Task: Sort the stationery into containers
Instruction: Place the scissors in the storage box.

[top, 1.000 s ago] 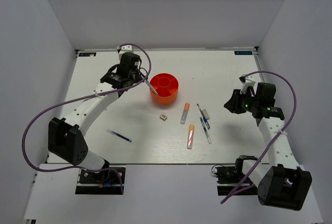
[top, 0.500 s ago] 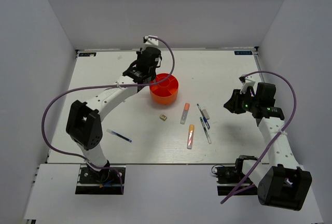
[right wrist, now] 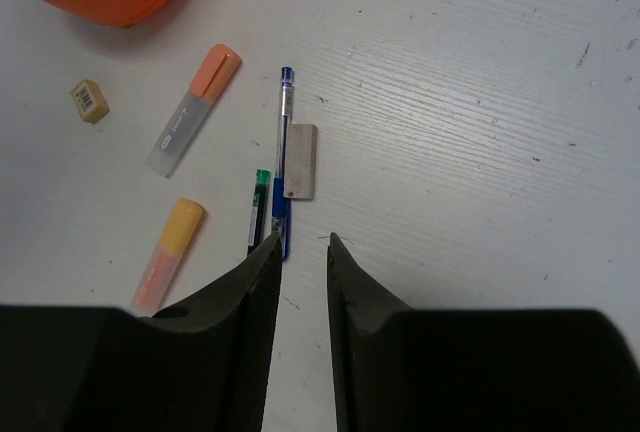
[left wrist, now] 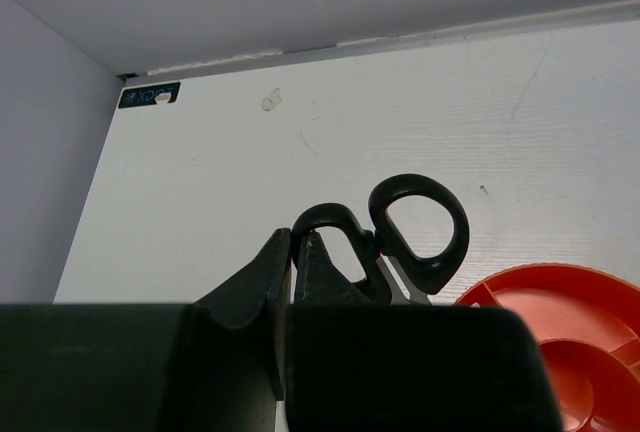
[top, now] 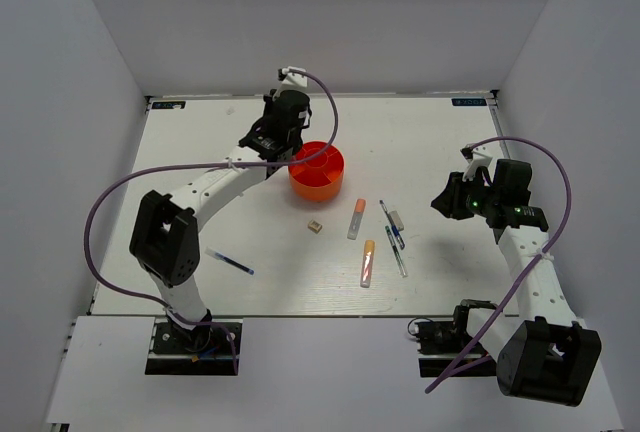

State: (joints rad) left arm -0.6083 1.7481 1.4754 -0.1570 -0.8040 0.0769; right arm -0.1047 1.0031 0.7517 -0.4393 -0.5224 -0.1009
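Robot test cell in a lab

A white table (top: 420, 142) fills the middle of the top view, boxed in by plain white walls (top: 70, 102) at left, right and top. The left arm (top: 205, 189) and right arm (top: 530, 257) are bolted along the lower edge, trailing purple cables (top: 520, 138). A small printed label (top: 167, 105) marks the upper left corner.

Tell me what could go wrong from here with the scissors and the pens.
1. The left gripper pinches the scissors with their handles sticking out over bare table, beside the orange organiser. Released here, they would likely miss it or catch its rim.
2. The right gripper hangs slightly open beside a blue pen, a green pen and a white eraser lying tight together. Closing on one may drag the others.
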